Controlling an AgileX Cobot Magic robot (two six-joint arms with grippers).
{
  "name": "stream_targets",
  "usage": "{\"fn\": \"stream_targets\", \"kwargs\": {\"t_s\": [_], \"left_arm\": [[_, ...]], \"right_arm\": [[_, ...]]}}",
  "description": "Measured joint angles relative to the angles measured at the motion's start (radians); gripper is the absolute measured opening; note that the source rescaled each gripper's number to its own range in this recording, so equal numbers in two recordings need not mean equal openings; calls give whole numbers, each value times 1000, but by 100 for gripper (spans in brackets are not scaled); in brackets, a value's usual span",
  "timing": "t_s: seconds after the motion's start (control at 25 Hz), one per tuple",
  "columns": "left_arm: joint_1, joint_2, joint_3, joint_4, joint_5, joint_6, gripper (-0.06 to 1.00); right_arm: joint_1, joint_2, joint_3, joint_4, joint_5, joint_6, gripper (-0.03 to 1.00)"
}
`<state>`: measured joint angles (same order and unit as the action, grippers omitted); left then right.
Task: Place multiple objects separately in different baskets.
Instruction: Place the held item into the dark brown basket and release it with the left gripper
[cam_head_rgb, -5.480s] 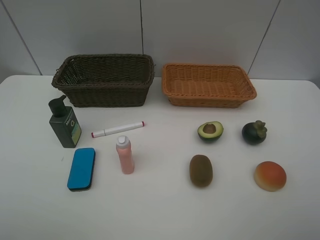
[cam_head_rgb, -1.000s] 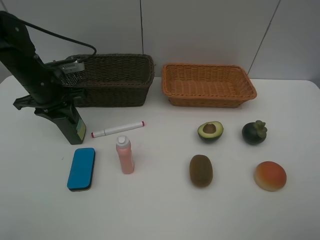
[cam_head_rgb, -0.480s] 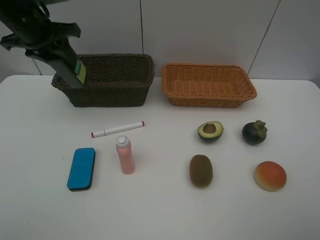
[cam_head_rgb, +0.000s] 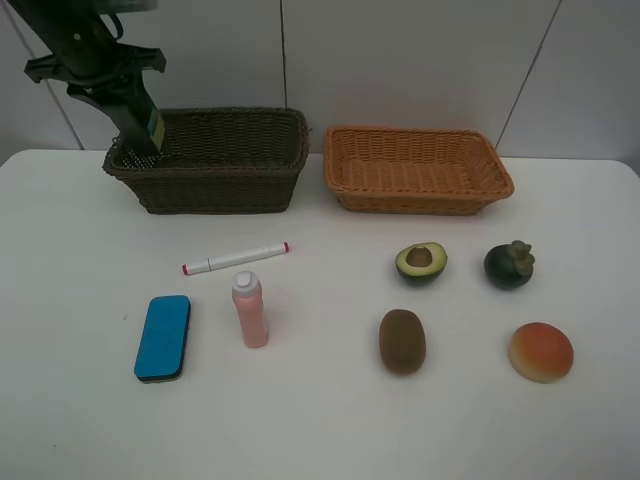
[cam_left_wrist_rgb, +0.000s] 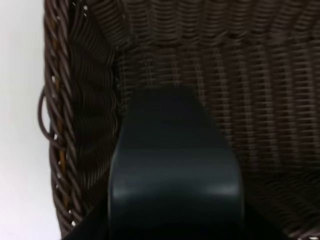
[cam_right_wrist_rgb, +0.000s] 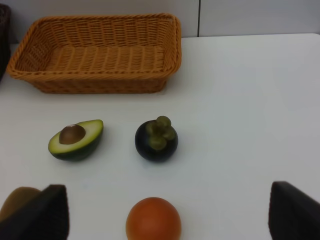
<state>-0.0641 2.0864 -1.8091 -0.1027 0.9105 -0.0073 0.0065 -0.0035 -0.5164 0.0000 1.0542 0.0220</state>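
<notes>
My left gripper (cam_head_rgb: 128, 108) is shut on the dark green pump bottle (cam_head_rgb: 148, 132) and holds it tilted over the left end of the dark brown basket (cam_head_rgb: 230, 185). In the left wrist view the bottle (cam_left_wrist_rgb: 175, 165) hangs above the basket's woven inside (cam_left_wrist_rgb: 265, 75). The marker (cam_head_rgb: 235, 258), pink bottle (cam_head_rgb: 250, 310) and blue eraser (cam_head_rgb: 163, 337) lie in front of that basket. The avocado half (cam_head_rgb: 420, 262), mangosteen (cam_head_rgb: 509, 265), kiwi (cam_head_rgb: 402, 341) and orange-yellow fruit (cam_head_rgb: 540, 352) lie before the light orange basket (cam_head_rgb: 418, 172). My right gripper (cam_right_wrist_rgb: 167, 215) is open and empty, above the fruits.
Both baskets stand side by side at the back of the white table (cam_head_rgb: 330, 420), against the grey wall. The right arm does not show in the exterior high view. The right wrist view shows the orange basket (cam_right_wrist_rgb: 95, 55), avocado (cam_right_wrist_rgb: 76, 140) and mangosteen (cam_right_wrist_rgb: 156, 140).
My left gripper has lifted the pump bottle off the table and carried it back over the dark basket's left end. The other items have not moved.
</notes>
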Motion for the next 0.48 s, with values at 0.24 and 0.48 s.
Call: {"fn": "stream_targets", "kwargs": {"t_s": [0.24,0.48], "left_arm": [[-2,36,-12,2,-23,18,77],[-2,38,-38,7,8,16,88]], "right_arm": [[0,0,0,0,0,0,100],[0,0,0,0,0,0,100]]}}
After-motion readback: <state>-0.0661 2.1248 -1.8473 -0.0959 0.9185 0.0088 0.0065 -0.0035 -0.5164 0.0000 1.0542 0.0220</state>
